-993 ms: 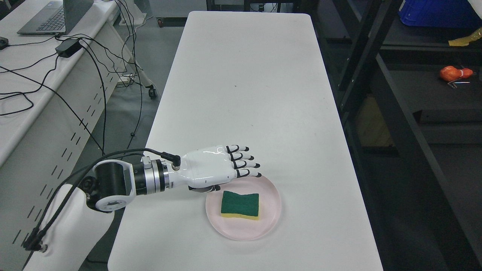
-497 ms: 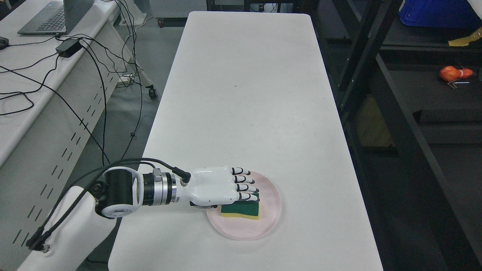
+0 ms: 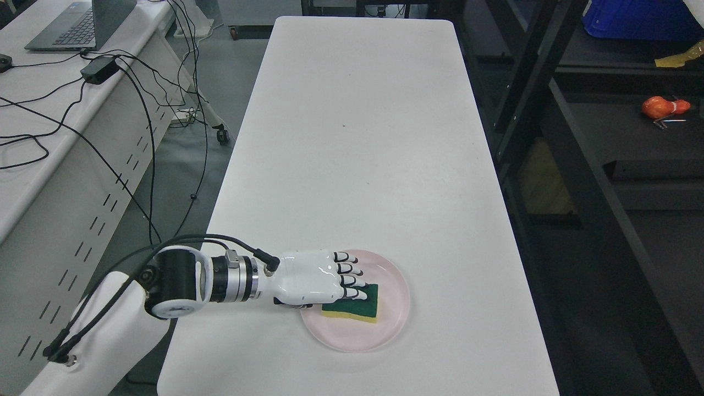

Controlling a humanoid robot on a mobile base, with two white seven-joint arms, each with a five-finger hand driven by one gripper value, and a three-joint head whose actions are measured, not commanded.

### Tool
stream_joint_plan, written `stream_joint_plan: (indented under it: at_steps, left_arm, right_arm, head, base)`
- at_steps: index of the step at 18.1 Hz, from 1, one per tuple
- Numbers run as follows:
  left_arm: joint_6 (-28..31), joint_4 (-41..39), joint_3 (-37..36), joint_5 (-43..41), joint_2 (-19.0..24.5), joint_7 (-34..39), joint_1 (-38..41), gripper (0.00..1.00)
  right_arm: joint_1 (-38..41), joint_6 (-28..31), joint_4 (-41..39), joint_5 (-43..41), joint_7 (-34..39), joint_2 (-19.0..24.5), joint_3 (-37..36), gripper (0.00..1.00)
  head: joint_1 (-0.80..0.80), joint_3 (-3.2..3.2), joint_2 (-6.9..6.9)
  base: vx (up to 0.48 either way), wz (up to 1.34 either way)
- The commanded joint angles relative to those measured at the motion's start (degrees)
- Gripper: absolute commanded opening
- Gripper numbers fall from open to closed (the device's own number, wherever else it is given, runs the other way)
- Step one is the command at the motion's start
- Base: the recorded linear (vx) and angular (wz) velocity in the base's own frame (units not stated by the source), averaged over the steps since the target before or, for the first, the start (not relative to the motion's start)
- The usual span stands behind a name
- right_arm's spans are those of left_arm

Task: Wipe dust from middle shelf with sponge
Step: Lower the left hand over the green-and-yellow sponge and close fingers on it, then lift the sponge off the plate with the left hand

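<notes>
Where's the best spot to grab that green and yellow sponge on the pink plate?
Probably across its two long edges, coming from above: the sponge lies flat, green side up, on the shallow pink plate, whose low rim hinders a sideways approach. The left robot hand already covers its left part.

Desk: a long white desk (image 3: pixel 357 137) stood mostly bare.
On it: one pink plate (image 3: pixel 393 324) sat near the front edge, about midway across.
</notes>
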Motion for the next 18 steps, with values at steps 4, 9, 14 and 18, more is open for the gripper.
stream_joint_plan:
  at_steps: [4,9,14,18]
  left_arm:
    - [0.0,6.4,4.4,-1.5,-5.8,0.1,0.0,0.66]
    - [0.0,8.2,10.8,-1.5,-9.7,0.0,0.4,0.24]
    - [0.0,9.2,17.5,-0.5,-9.8,0.5,0.4,0.03]
    - [0.0,9.3,26.4,5.2,-13.3,0.3,0.5,0.0]
  right_arm:
    - [0.0,0.0,-1.0,0.0,0.0,-1.0,0.0,1.0]
    - [0.0,0.0,-1.0,0.0,0.0,-1.0,0.0,1.0]
    - [0.0,0.0,-1.0,0.0,0.0,-1.0,0.0,1.0]
    - [0.0,0.0,-1.0,0.0,0.0,-1.0,0.0,1.0]
  head:
    - [0.0,0.0,0.0]
    - [0.0,0.0,0.0]
    - [0.0,0.0,0.0]
    - [0.0,0.0,0.0]
  base:
    - [0.0,0.0]
    - [0.0,0.0]
    - [0.0,0.0]
    - [0.0,0.0]
